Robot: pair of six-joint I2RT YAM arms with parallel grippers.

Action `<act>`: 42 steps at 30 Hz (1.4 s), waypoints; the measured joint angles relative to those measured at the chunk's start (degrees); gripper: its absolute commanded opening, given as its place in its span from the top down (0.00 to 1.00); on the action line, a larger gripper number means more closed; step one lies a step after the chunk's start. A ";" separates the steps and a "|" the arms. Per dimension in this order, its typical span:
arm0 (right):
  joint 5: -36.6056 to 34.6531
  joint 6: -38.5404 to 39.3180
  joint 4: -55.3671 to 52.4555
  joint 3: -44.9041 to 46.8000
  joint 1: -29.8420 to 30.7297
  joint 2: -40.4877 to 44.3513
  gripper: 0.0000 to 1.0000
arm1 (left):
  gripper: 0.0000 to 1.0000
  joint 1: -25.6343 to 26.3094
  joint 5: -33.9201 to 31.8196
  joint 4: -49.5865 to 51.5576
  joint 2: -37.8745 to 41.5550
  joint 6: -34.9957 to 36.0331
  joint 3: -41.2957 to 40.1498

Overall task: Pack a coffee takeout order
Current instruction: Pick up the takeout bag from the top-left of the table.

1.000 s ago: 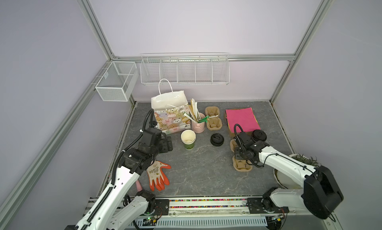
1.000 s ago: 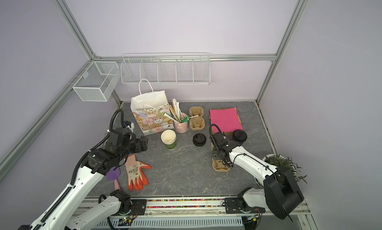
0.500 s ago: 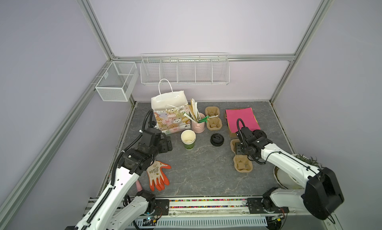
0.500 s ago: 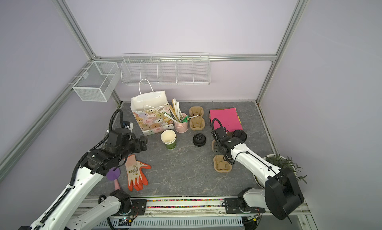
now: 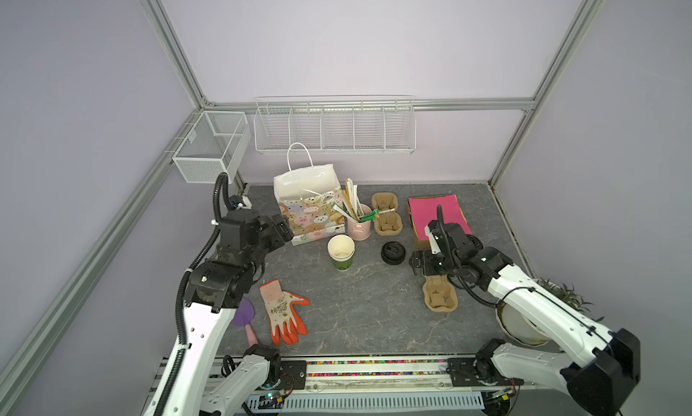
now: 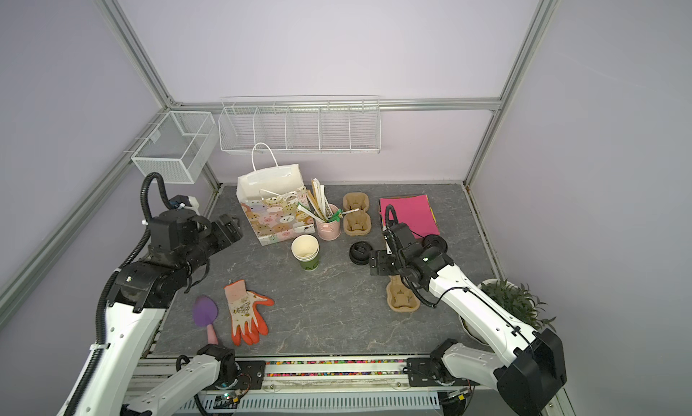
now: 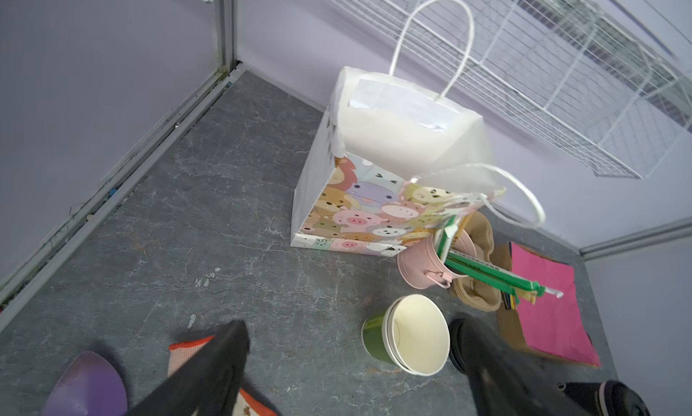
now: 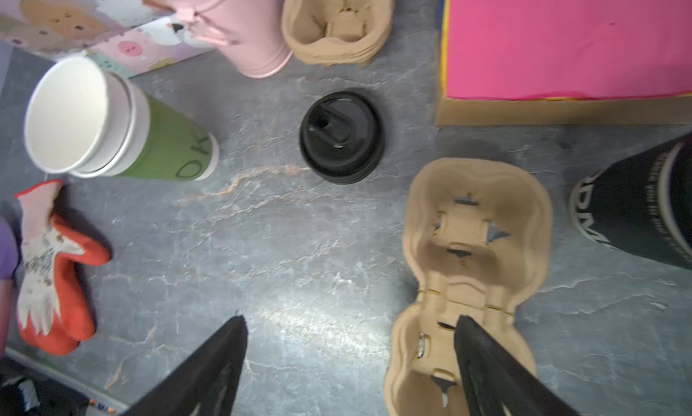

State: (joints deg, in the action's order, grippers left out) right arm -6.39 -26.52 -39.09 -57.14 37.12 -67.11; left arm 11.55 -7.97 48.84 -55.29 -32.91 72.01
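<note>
The white animal-print gift bag point(image 5: 307, 204) point(image 6: 273, 208) point(image 7: 374, 193) stands open at the back left. One brown cup carrier point(image 5: 440, 297) point(image 6: 402, 296) point(image 8: 475, 245) lies flat on the table. My right gripper point(image 5: 421, 264) point(image 8: 350, 322) hovers open just above its far end, holding nothing. A stack of more carriers point(image 5: 387, 212) sits at the back. The pink paper sheet point(image 5: 438, 212) point(image 8: 561, 40) lies behind my right arm. Left of the bag, my left gripper point(image 5: 281, 230) point(image 7: 354, 326) hangs open and empty.
A green paper cup point(image 5: 340, 252) and black lid point(image 5: 393, 252) stand mid-table. The pink bucket of sticks point(image 5: 359, 227) is beside the bag. A glove point(image 5: 282, 313) and purple trowel point(image 5: 243, 315) lie front left; a potted plant point(image 5: 561, 294) is at the right.
My right gripper has opened and lifted a little off the cup carrier, which stays on the table. The left arm has risen and moved a little sideways.
</note>
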 measured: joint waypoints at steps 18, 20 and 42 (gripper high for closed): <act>-5.55 -1.95 2.60 -4.90 17.11 -4.68 0.08 | 0.12 -8.70 3.87 -4.22 -17.40 -4.83 9.35; -6.19 -1.95 2.56 -4.90 17.84 -4.33 0.08 | 0.13 -8.72 3.04 -4.39 -20.37 -4.94 11.23; -12.68 -1.27 -0.13 -7.17 27.52 -0.87 0.05 | 0.51 -8.48 2.84 -4.24 -41.72 -3.26 26.91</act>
State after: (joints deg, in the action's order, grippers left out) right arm -19.07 -27.79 -39.22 -64.31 64.64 -67.99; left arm 3.07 -5.13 44.60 -97.01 -36.16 98.91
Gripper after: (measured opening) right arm 0.943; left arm 0.515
